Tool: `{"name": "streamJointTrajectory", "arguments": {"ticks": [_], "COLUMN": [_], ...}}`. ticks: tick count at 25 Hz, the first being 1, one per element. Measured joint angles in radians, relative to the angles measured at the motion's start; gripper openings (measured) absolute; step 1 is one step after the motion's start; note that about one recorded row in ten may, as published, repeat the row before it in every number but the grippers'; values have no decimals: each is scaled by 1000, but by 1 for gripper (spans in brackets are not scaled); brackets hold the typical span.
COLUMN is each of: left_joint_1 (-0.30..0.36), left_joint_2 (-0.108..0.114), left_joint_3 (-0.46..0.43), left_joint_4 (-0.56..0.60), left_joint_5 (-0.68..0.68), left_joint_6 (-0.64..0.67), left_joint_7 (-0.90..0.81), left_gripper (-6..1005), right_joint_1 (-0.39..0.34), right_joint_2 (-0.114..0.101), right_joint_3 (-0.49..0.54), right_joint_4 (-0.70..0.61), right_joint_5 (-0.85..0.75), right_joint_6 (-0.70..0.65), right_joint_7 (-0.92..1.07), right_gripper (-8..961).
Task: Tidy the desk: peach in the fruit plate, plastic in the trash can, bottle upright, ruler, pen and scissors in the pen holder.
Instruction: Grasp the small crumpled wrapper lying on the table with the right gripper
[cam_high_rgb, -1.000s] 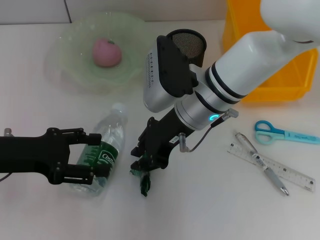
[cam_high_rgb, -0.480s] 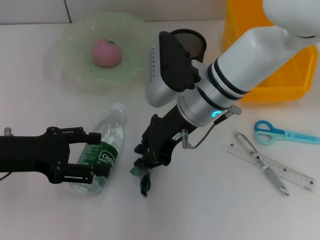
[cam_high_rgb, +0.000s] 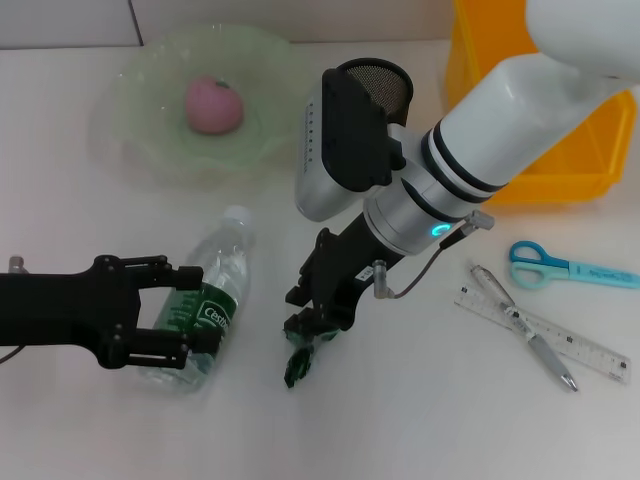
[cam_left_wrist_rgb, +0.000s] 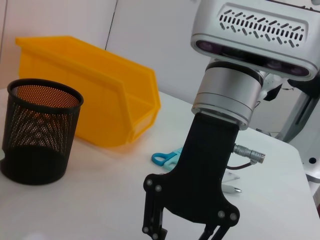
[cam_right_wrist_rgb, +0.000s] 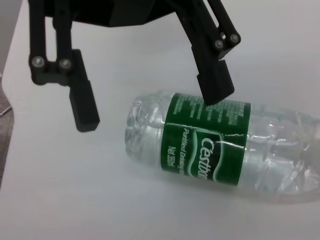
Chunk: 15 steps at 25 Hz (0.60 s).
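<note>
We see the fruit plate (cam_high_rgb: 150, 120) at upper left with the peach (cam_high_rgb: 213, 105) in it. The bottle (cam_high_rgb: 205, 305) lies at lower left, the pen holder (cam_high_rgb: 375, 90) top centre. Scissors (cam_high_rgb: 565, 265), ruler (cam_high_rgb: 545, 335) and pen (cam_high_rgb: 522, 325) sit at right.

We see open tabletop (cam_high_rgb: 430, 420) along near edge, between plastic scrap (cam_high_rgb: 296, 366) and ruler (cam_high_rgb: 545, 335). Left gripper (cam_high_rgb: 172, 318) fingers straddle lying bottle (cam_high_rgb: 203, 300), blocking near-left side. Right gripper (cam_high_rgb: 312, 335) and its bulky arm fill centre, screening pen holder (cam_high_rgb: 374, 88) behind. Yellow bin (cam_high_rgb: 545, 120) walls off far right. Pen (cam_high_rgb: 522, 325) and scissors (cam_high_rgb: 568, 265) clutter right side. Fruit plate (cam_high_rgb: 190, 100) occupies far left.
</note>
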Motion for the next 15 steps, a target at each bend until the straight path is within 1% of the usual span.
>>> {"name": "streamJointTrajectory", "arguments": {"ticks": [3,6,7,8,10,12,13,15], "left_joint_1": [3,9,9,9,9,3,3,2], "left_joint_2": [0,0,0,0,0,2,2,3], "left_joint_3": [0,0,0,0,0,0,0,0], "left_joint_4": [-1,-3,-3,-7,-7,-11,-11,-11], "left_joint_5": [0,0,0,0,0,0,0,0], "left_joint_6": [0,0,0,0,0,7,7,9], "left_joint_7": [0,0,0,0,0,-3,-3,-6], "left_gripper": [784,783,782,782,781,780,779,779], "right_joint_1": [-7,-28,-45,-45,-60,-66,-66,-65], "right_joint_2": [0,-2,-4,-4,-5,-5,-5,-5], "right_joint_3": [3,24,61,61,116,165,165,175], "right_joint_4": [-17,-61,-101,-101,-146,-196,-196,-229], "right_joint_5": [0,-6,-31,-31,-70,-111,-111,-145], "right_joint_6": [-14,-44,-77,-77,-122,-199,-199,-249], "right_joint_7": [0,1,1,1,2,11,11,17], "right_gripper": [360,377,383,388,400,411,416,428]}}
